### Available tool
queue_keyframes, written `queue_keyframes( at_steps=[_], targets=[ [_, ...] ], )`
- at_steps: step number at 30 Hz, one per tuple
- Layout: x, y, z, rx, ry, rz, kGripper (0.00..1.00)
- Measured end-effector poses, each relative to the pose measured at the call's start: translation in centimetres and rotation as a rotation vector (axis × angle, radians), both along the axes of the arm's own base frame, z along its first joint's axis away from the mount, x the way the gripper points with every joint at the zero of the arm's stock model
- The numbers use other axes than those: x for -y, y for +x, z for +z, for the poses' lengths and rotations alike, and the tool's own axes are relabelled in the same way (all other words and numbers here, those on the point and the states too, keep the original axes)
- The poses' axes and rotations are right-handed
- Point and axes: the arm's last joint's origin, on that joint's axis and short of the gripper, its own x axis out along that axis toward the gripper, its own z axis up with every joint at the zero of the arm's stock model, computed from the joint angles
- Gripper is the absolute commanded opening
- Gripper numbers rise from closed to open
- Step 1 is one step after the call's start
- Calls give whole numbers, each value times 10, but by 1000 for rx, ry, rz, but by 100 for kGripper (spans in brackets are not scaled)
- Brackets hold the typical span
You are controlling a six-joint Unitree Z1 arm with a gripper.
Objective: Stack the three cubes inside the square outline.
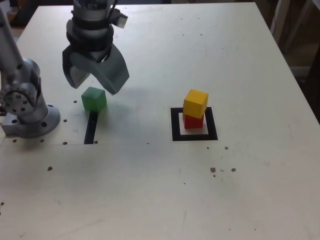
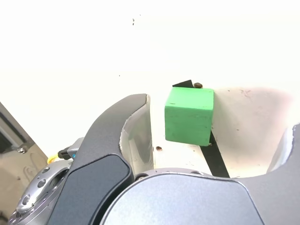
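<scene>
- The jaws of the gripper [image 1: 95,80] stand wide apart and hold nothing; in the exterior view they hang just above the green cube [image 1: 93,98], at about its 12 o'clock.
- In the wrist view the green cube [image 2: 189,115] sits between the two curved jaws but nearer one of them. If the descent stays off-centre like this, that jaw could land on the cube's top edge, or push it sideways as the jaws close.
- The cube rests at the far end of a straight black tape strip [image 1: 90,129], which runs off toward its 6 o'clock. A nudge would probably slide or twist the cube, so the grip could catch corners, not flat faces.
- Well apart, at the green cube's 3 o'clock, the yellow cube [image 1: 195,103] sits on the red cube [image 1: 192,121] inside the square outline [image 1: 175,131] on the bench [image 1: 160,190].
- The yellow cube looks turned a little against the red one. I judge that a skewed or heavy placement of the third cube could tip this stack, or knock it out of the outline.
</scene>
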Motion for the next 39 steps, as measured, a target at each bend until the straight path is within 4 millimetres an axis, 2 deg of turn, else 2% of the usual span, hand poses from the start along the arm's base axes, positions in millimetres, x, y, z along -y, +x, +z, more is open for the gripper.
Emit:
queue_keyframes(
  at_steps=[8, 24, 31, 39],
  targets=[
    [-9, 2, -12, -57, -31, 64, 91],
    [-10, 4, -23, -23, -41, 102, 89],
    [-12, -5, -40, -47, -46, 127, 89],
    [-13, -8, -49, -49, -40, 132, 81]
  ],
)
